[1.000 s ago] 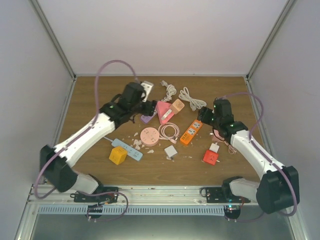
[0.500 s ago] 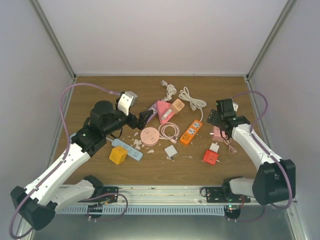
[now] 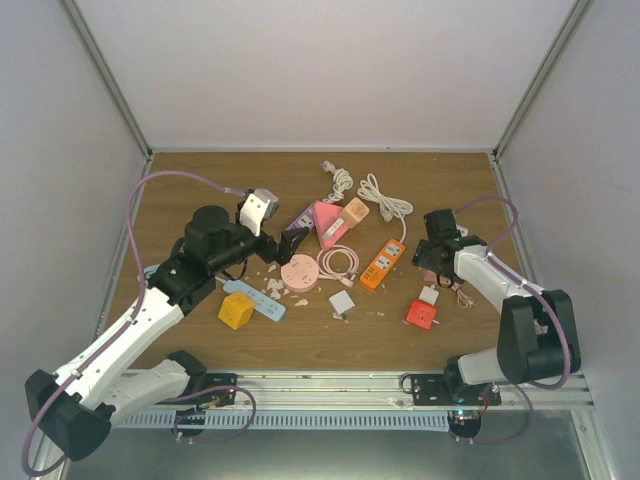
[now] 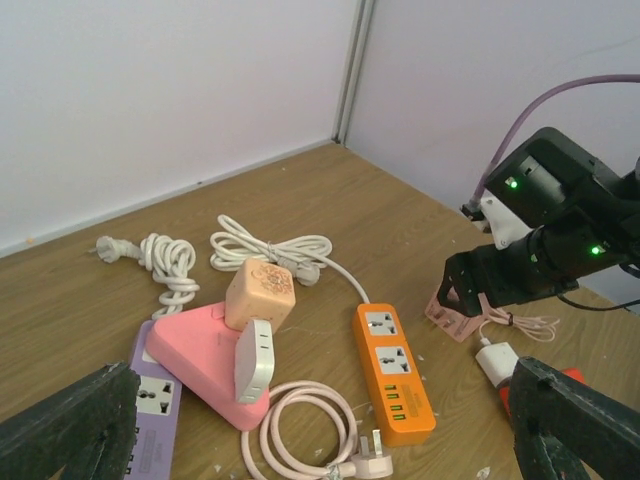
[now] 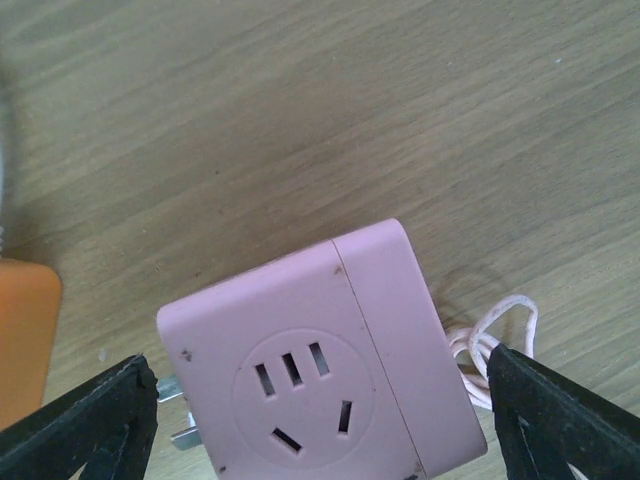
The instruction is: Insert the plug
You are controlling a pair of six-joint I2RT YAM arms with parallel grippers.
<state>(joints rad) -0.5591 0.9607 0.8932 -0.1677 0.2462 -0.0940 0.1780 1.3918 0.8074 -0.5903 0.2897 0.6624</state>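
Note left gripper (image 3: 284, 250) drawn back from the far socket pile, now spread wide and empty. Note right gripper (image 3: 430, 258) lowered, spread above the pink adapter plug (image 5: 320, 370), not pinching it. Locate that plug flat on the worktop (image 3: 200, 180), just beside the orange power strip (image 3: 383, 262). Treat as pre-grasp; insertion not started. Expect no containers in view.

bare tabletop (image 3: 330, 345) lies open along the near edge and in the far corners. the middle is crowded: orange power strip (image 3: 383, 262), round pink socket (image 3: 299, 271), pink cable (image 3: 338, 262) and white cables (image 3: 385, 198) close together. a pink adapter (image 5: 320, 360) fills most of the gap between the right fingers (image 5: 100, 425).
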